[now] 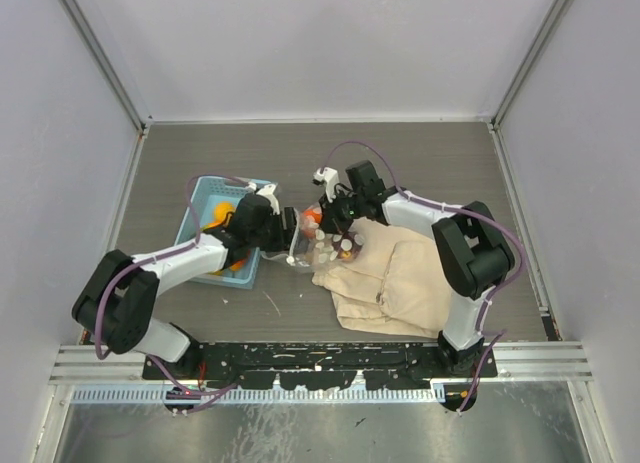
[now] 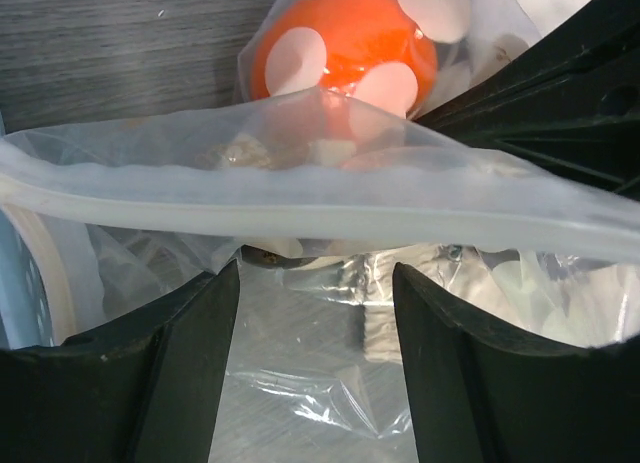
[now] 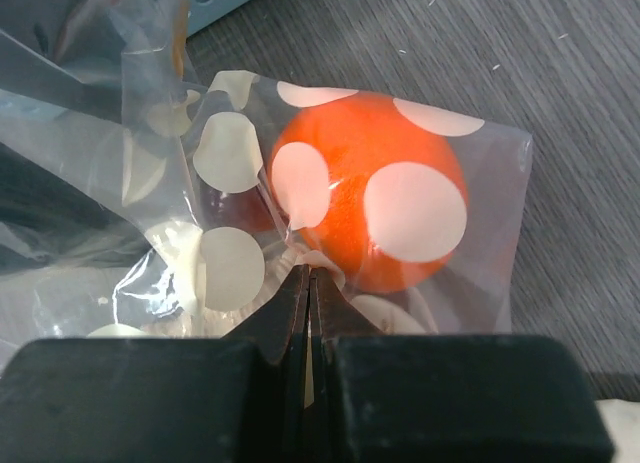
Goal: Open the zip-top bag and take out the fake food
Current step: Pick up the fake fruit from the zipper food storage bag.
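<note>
Right fingers [image 3: 275, 328] pinch zip-top bag [image 3: 160, 153]; orange fake food [image 3: 345, 153] inside.

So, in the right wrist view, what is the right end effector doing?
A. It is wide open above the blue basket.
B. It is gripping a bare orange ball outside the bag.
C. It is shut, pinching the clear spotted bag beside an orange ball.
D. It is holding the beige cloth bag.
C: the right end effector has its fingers pressed together on the plastic of the zip-top bag, next to the orange ball inside it.
</note>
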`<state>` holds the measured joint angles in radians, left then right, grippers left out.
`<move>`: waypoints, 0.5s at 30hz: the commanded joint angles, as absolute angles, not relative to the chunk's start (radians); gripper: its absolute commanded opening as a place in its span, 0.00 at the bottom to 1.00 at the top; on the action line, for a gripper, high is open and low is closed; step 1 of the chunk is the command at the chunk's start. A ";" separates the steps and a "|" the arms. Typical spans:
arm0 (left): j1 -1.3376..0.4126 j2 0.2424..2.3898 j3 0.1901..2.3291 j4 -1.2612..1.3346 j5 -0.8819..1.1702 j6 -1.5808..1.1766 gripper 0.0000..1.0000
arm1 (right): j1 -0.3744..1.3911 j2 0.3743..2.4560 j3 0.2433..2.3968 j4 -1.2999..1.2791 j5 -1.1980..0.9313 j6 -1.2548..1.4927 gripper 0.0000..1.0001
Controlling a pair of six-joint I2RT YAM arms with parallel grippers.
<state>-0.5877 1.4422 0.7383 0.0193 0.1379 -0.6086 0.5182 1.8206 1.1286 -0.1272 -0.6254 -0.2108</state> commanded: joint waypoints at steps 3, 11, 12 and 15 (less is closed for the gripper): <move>-0.618 1.502 0.817 0.022 0.056 -0.563 0.63 | 0.540 1.866 1.192 -0.209 -0.573 -0.255 0.07; -0.662 1.590 0.912 -0.054 -0.044 -0.514 0.66 | 0.542 1.876 1.212 -0.242 -0.568 -0.270 0.06; -0.668 1.602 0.924 -0.069 -0.064 -0.510 0.66 | 0.541 1.876 1.213 -0.245 -0.569 -0.271 0.06; -0.680 1.630 0.952 -0.100 -0.116 -0.510 0.62 | 0.541 1.876 1.216 -0.249 -0.572 -0.272 0.06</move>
<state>-0.6628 1.6077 0.8936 -0.0662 -0.0223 -0.5385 0.5354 1.8645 1.1896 -0.2146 -0.5838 -0.2516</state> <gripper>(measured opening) 0.640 0.071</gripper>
